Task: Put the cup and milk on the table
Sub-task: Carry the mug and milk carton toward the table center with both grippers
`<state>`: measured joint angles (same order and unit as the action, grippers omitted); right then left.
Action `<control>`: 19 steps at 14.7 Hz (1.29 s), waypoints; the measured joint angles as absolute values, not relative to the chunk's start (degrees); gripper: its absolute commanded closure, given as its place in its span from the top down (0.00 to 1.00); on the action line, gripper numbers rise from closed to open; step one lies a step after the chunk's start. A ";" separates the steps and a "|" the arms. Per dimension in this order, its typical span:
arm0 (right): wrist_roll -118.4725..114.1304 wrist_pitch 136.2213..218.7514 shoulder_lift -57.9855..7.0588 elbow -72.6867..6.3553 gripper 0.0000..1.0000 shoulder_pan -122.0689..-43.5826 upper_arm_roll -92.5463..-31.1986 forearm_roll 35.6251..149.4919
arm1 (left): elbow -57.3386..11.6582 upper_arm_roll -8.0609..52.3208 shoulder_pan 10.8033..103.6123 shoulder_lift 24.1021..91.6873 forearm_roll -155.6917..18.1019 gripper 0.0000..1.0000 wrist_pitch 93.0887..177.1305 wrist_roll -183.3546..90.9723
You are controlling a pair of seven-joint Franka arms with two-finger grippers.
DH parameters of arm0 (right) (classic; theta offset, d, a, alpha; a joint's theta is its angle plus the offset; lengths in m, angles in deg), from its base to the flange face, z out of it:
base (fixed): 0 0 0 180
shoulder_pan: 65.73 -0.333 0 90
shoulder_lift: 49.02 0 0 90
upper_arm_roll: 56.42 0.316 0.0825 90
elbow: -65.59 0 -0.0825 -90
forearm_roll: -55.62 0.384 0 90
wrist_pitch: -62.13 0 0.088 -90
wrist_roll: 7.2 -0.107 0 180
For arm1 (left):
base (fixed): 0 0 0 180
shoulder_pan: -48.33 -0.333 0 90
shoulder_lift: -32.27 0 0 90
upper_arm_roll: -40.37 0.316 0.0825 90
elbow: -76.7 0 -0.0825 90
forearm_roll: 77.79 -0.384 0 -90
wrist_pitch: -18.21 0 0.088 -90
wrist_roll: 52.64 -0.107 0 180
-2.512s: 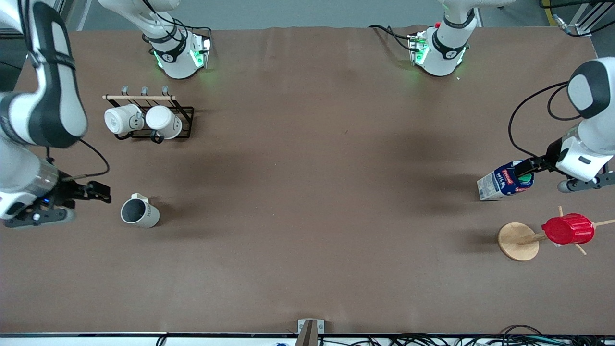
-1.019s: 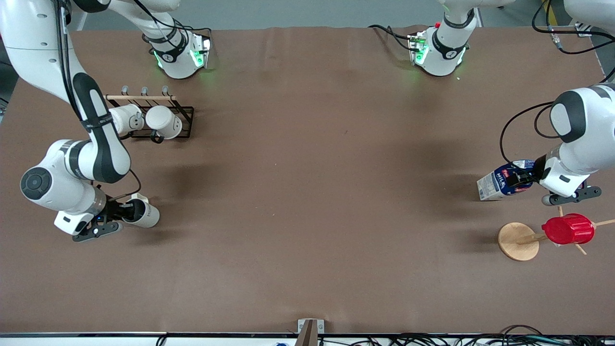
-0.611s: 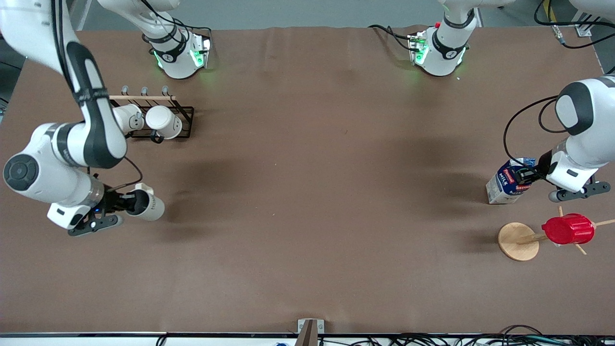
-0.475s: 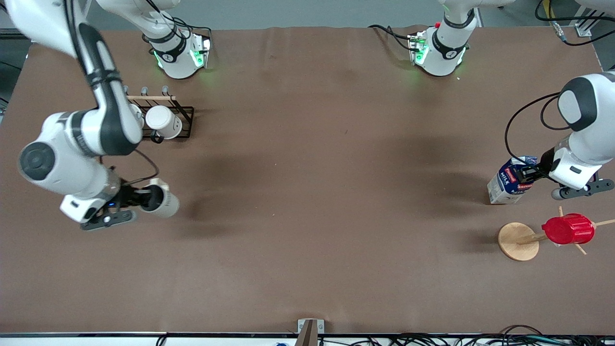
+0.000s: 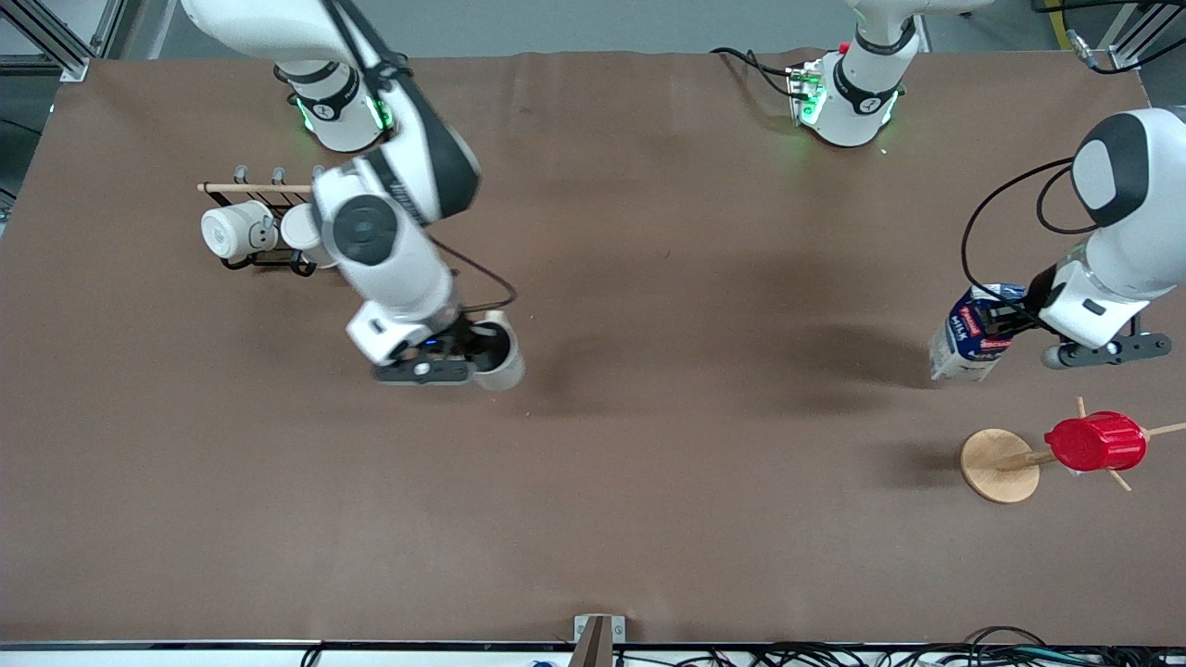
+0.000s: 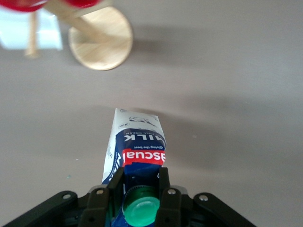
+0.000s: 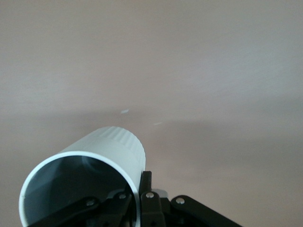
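Observation:
My right gripper [image 5: 474,353] is shut on the rim of the light-grey cup [image 5: 500,366] and holds it up over the brown table [image 5: 649,278], about midway toward the right arm's end. In the right wrist view the cup [image 7: 102,163] shows its dark inside, with one finger inside the rim and one outside. My left gripper [image 5: 1005,320] is shut on the top of the blue and white milk carton [image 5: 964,338], which hangs tilted over the table at the left arm's end. In the left wrist view the fingers [image 6: 164,189] clamp the gable beside the green cap [image 6: 141,213].
A black rack [image 5: 278,232] with two white mugs [image 5: 232,232] stands near the right arm's base. A red ribbed cup [image 5: 1093,443] hangs on a wooden stand [image 5: 999,466], nearer the front camera than the milk.
My right gripper closed on the cup, lifted it and carried it toward the table's middle. My left gripper closed on the milk and raised it.

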<state>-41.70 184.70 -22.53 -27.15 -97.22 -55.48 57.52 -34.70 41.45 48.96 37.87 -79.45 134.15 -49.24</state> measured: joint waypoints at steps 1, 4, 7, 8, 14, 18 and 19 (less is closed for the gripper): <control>-44.19 185.11 -19.39 -24.47 0.01 -98.24 -54.17 57.46 | -34.06 39.42 49.03 37.90 -79.42 0.01 133.84 -48.83; -47.93 186.91 -11.72 -18.47 0.02 -101.71 -52.31 55.73 | -32.34 32.94 49.18 38.75 -79.25 0.03 133.81 -45.58; -49.22 187.62 -9.73 -17.11 0.03 -105.37 -52.02 55.18 | -27.98 26.09 49.27 42.34 -77.93 0.05 133.77 -42.71; -49.81 188.46 -9.46 -17.10 0.03 -106.48 -52.02 55.15 | -26.39 23.73 49.32 44.07 -77.91 0.05 133.75 -40.23; -52.71 190.75 -6.10 -17.10 0.21 -109.29 -52.02 52.26 | -16.91 12.75 50.05 55.45 -77.90 0.08 133.74 -27.53; -52.98 191.20 -5.27 -16.80 1.00 -109.45 -52.02 52.06 | -15.95 10.40 50.16 58.47 -77.90 0.07 133.72 -27.04; -53.02 191.20 -5.27 -16.57 1.00 -109.46 -52.02 52.05 | -15.92 10.40 50.13 58.97 -77.90 0.07 133.71 -27.51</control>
